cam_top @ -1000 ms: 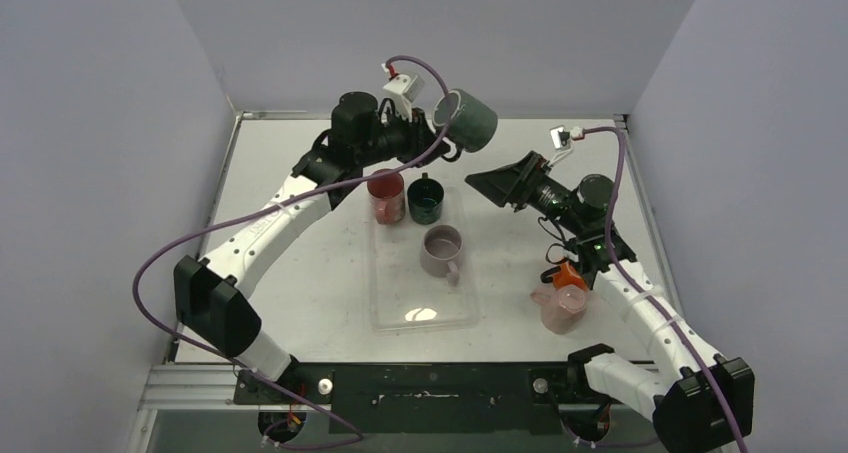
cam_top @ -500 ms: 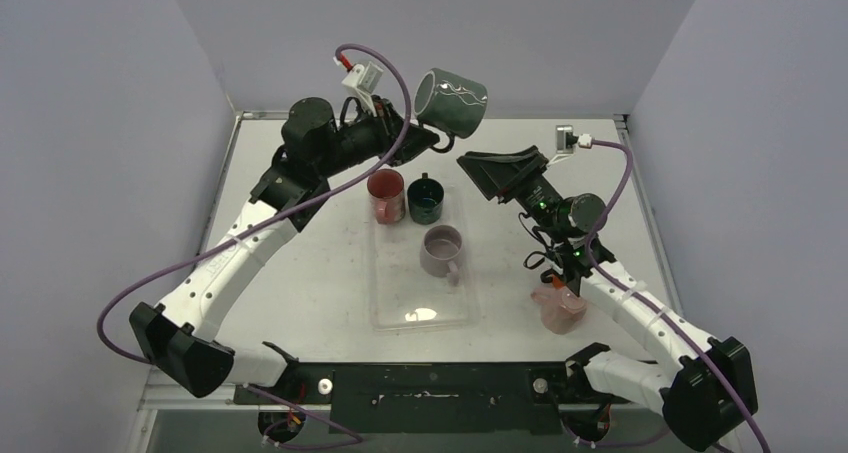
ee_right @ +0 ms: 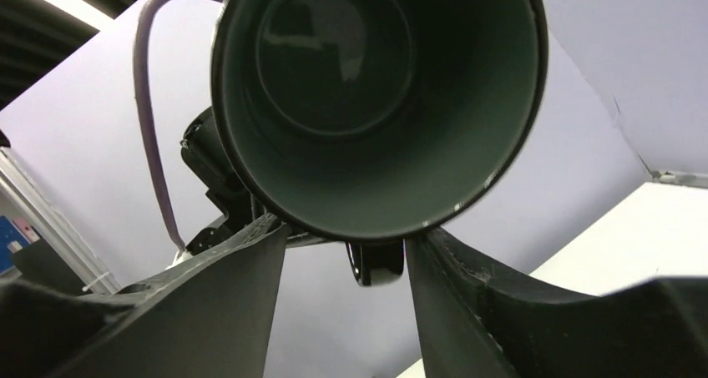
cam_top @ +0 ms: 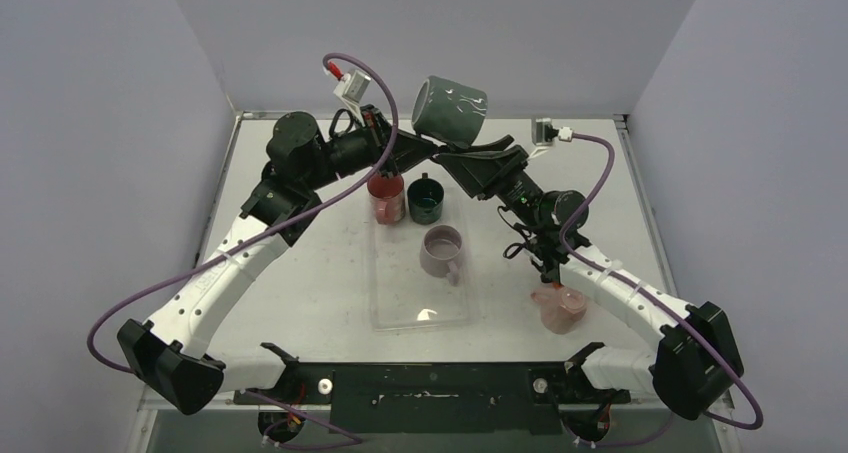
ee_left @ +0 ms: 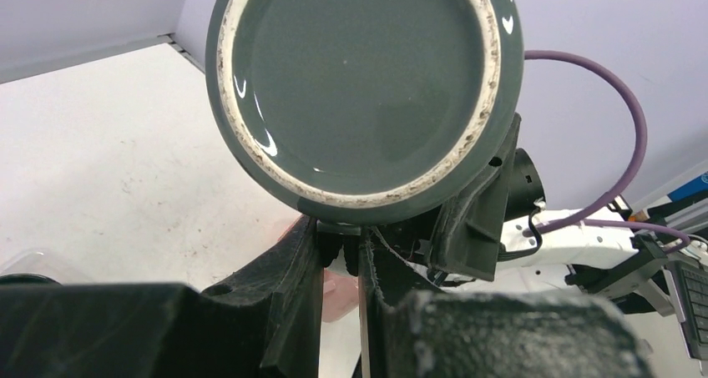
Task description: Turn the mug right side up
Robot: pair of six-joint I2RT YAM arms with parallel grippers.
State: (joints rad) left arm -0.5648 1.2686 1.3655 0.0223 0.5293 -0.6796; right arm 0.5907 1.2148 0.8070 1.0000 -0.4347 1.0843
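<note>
Your left gripper (cam_top: 424,149) is squeezed nearly closed on the handle (ee_right: 376,263) of the grey-green mug (cam_top: 450,110); from its wrist view the two fingers (ee_left: 300,253) pinch together just under the mug's base (ee_left: 363,86), with only a sliver between them. The mug hangs in the air over the far end of the table (cam_top: 300,273), touching nothing below it; it lies on its side, its glazed base turned toward your left arm and its mouth turned toward your right arm.

Your right gripper (cam_top: 452,156) comes in from the other side, directly under the mug and nose to nose with the left one. Its jaws stand part-way open — in its wrist view the dark interior of the mug (ee_right: 376,103) fills the frame, and the handle hangs down in the gap between the two fingers (ee_right: 250,269), clear of both. The finger tips sit right at the rim's lower edge; you cannot tell whether they touch it.

Below, the clear tray (cam_top: 400,318) carries a red mug (cam_top: 385,195), a dark green mug (cam_top: 425,201) and a mauve mug (cam_top: 442,250) — all mouth-up; a pink cup (cam_top: 560,308) stands beside your right forearm.
</note>
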